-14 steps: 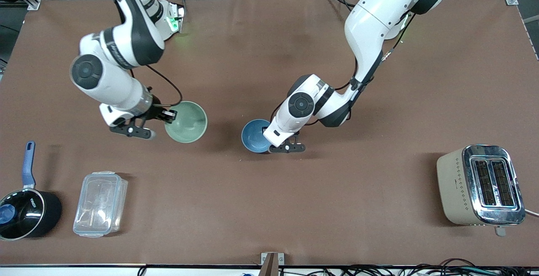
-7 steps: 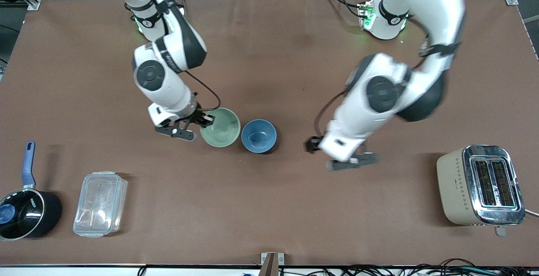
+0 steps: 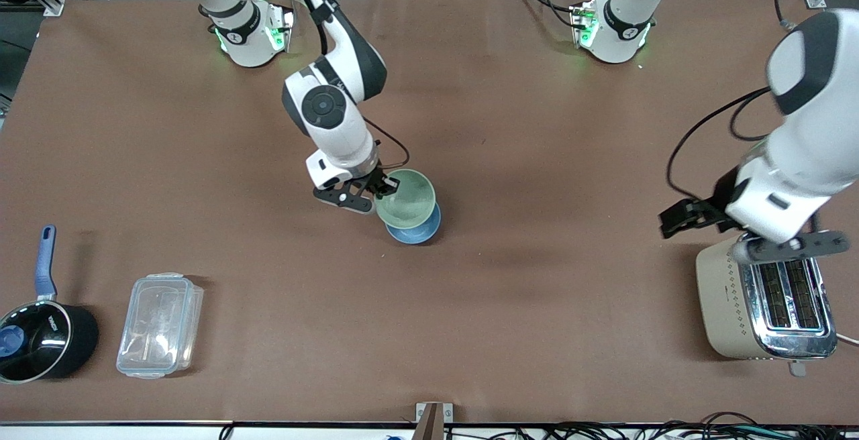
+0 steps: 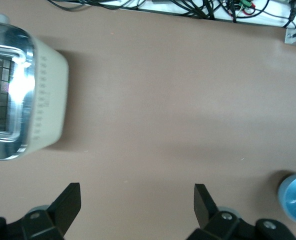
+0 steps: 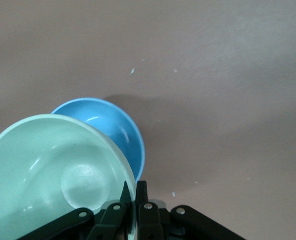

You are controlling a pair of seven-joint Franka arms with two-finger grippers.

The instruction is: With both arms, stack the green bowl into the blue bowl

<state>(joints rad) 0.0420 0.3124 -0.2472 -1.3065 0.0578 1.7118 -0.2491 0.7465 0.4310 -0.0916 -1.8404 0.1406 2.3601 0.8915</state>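
The green bowl [image 3: 407,197] hangs tilted in the air, partly over the blue bowl [image 3: 417,231], which stands on the brown table near its middle. My right gripper [image 3: 380,192] is shut on the green bowl's rim, one finger inside and one outside. The right wrist view shows the right gripper [image 5: 133,189] pinching the green bowl [image 5: 48,165], with the blue bowl [image 5: 119,127] below it. My left gripper [image 3: 738,233] is open and empty, up in the air over the toaster's edge. In the left wrist view the left gripper [image 4: 136,195] is wide open, and the blue bowl [image 4: 295,198] shows far off.
A beige and chrome toaster [image 3: 765,296] stands at the left arm's end, also in the left wrist view [image 4: 18,97]. A black saucepan with a blue handle [image 3: 43,339] and a clear plastic box [image 3: 160,324] stand at the right arm's end, near the front camera.
My right arm has carried the green bowl across the table until it is over the blue bowl. My left arm has left the blue bowl and swung away to the toaster.
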